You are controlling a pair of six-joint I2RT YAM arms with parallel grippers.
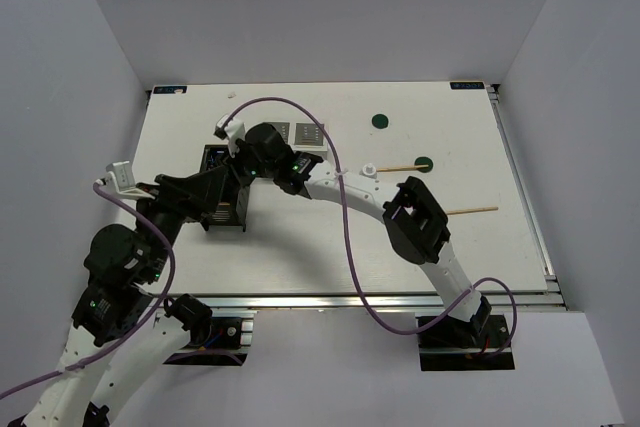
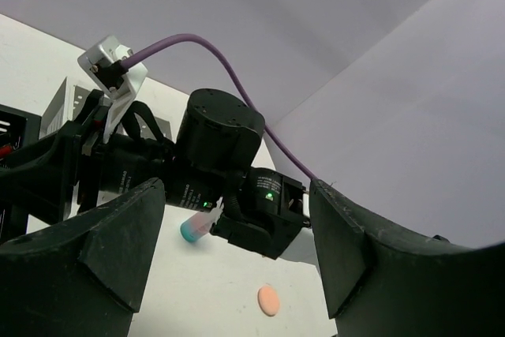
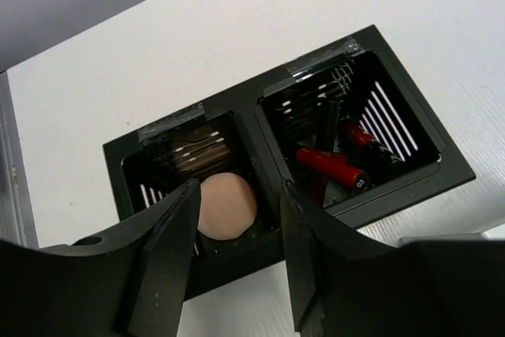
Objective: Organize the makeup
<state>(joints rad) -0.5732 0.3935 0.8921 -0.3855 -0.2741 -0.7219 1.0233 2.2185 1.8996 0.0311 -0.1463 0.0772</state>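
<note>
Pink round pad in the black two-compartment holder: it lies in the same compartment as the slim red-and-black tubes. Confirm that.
Wrong compartment. The right wrist view shows the pink round pad in the black two-compartment holder, but in the compartment beside the one holding the slim red-and-black tubes.

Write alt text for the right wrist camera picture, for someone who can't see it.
The right gripper hangs open, its two dark fingers over a black two-compartment holder on a white table. A pink round pad shows between the fingers, in the compartment on the picture's left; red-and-black tubes lie in the other.
</note>
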